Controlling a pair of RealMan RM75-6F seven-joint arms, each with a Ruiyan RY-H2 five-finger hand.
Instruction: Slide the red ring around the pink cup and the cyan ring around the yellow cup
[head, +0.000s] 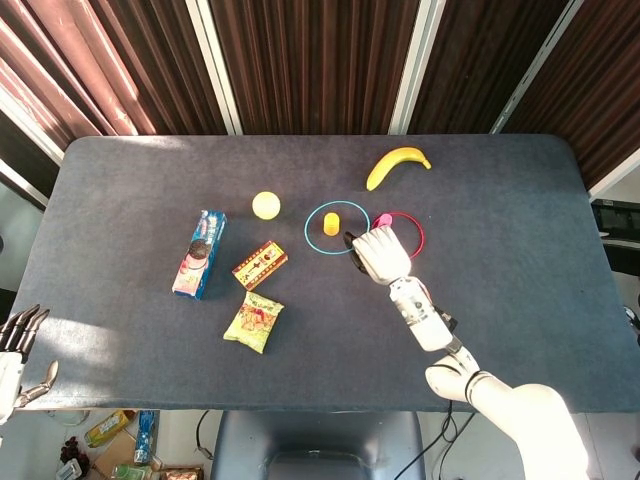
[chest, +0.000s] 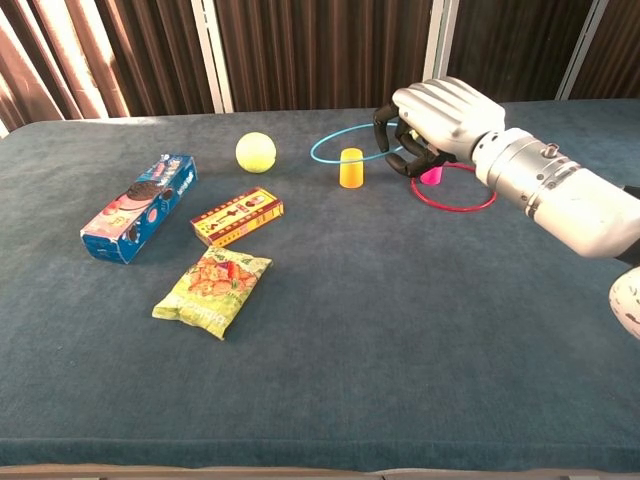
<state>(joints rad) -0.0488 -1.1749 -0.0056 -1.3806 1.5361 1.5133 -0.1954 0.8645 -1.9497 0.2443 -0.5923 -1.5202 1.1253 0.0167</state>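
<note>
My right hand (head: 378, 252), fingers curled on the thin cyan plastic ring (head: 337, 221) encircling the small yellow cup (head: 331, 223); a jerky release could topple it.

Bare table (head: 520, 250) right of red ring (head: 412, 236), snacks left

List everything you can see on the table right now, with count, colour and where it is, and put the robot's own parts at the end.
table: one, dark blue
banana: one, yellow, far side
ball: one, pale yellow, left of the cups
yellow cup: one, inside the cyan ring
cyan ring: one, around the yellow cup
pink cup: one, inside the red ring
red ring: one, around the pink cup
cookie box: one, blue, left
small box: one, red-yellow
snack bag: one, green-yellow, nearest edge
right hand: holds the cyan ring
left hand: beside the table, open
</note>
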